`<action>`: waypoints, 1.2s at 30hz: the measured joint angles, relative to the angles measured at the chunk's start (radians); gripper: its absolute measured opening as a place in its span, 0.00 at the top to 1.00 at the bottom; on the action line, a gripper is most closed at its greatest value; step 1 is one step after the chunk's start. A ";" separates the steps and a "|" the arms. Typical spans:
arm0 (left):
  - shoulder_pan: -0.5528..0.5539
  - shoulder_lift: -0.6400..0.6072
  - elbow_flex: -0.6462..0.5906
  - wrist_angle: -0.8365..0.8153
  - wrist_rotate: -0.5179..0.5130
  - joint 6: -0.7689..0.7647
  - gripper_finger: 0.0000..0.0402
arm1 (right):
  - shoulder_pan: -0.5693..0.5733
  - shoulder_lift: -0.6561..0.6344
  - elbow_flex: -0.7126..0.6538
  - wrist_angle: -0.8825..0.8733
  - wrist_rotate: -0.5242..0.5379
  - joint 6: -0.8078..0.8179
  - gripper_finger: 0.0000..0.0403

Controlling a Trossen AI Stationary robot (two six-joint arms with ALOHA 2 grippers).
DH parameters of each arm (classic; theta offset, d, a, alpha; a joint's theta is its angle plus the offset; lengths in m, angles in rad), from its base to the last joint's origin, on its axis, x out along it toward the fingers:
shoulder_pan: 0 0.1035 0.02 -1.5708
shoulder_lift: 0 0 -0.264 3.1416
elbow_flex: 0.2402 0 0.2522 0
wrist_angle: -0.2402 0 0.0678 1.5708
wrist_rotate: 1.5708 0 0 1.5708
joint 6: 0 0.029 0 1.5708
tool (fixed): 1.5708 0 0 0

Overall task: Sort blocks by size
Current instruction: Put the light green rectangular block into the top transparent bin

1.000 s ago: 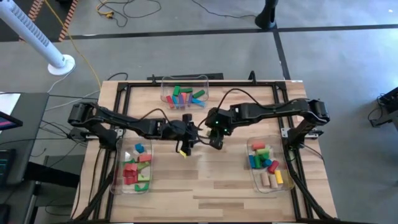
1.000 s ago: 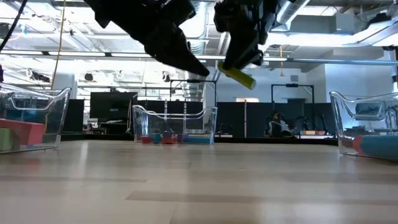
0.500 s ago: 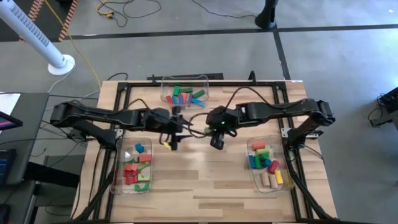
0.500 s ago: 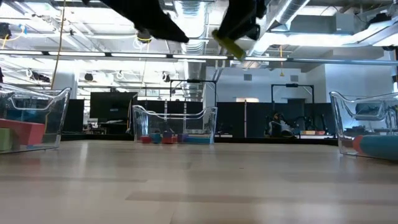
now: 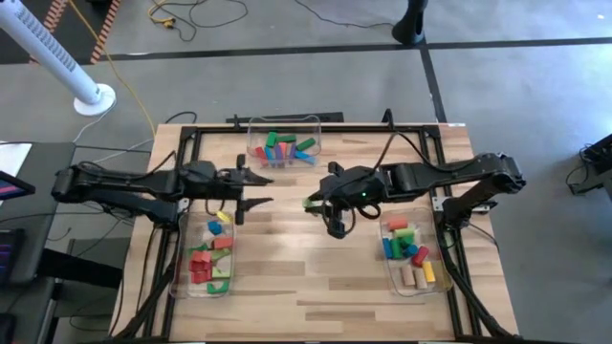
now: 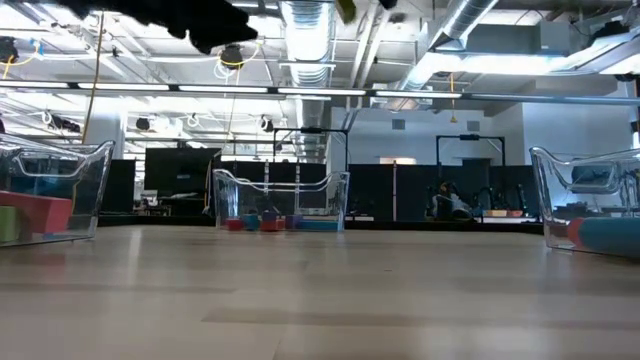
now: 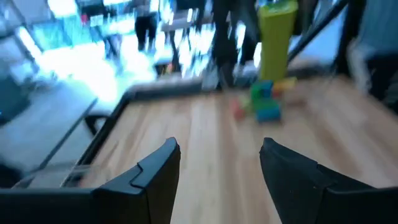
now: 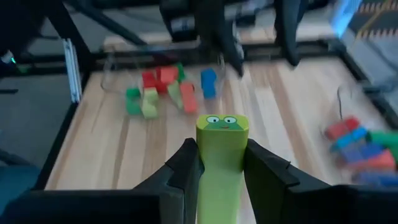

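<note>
Starting at the left edge of the tabletop (image 5: 316,287), I have a clear bin (image 5: 182,283) of red, green and blue blocks (image 5: 205,263). My left hand (image 5: 251,188) hangs well above the tabletop, just past that bin's far end, fingers spread and empty, as its wrist view shows with only bare wood between them. Further right, near the middle of the tabletop, my right hand (image 5: 315,203) is clamped on a green bar block (image 8: 221,155) with a small frog face on its end. The bar's long axis runs across the fingers, roughly upright. A second bin (image 5: 284,143) with small mixed blocks sits by the far edge, and a third bin (image 5: 409,277) lies by the right edge, with tan, yellow and blue pieces (image 5: 417,268). I judge the drop turns on this: the bar stands roughly upright, with the right-edge bin near the carrying arm, while the far-edge and left-edge bins lie ahead of it.
</note>
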 joint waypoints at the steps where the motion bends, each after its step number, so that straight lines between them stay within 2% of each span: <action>1: 0.002 -0.019 -0.043 0.070 0.020 -0.011 0.47 | 0.003 0.002 0.000 0.025 0.002 -0.011 0.68; 4: 0.001 -0.048 -0.164 0.273 0.075 -0.055 0.47 | 0.003 0.008 0.000 0.096 0.002 -0.063 0.68; 7: 0.001 -0.035 -0.235 0.425 0.114 -0.106 0.47 | 0.007 0.018 0.000 0.158 0.002 -0.114 0.68; 18: -0.020 0.167 -0.243 0.746 0.141 -0.122 0.47 | 0.010 0.097 -0.001 0.286 0.007 -0.236 0.68; 22: -0.020 0.199 -0.242 0.774 0.140 -0.123 0.47 | 0.010 0.104 -0.001 0.288 0.051 -0.249 0.68; 36: -0.022 0.291 -0.182 0.773 0.172 -0.138 0.47 | 0.009 0.143 -0.001 0.341 0.057 -0.274 0.68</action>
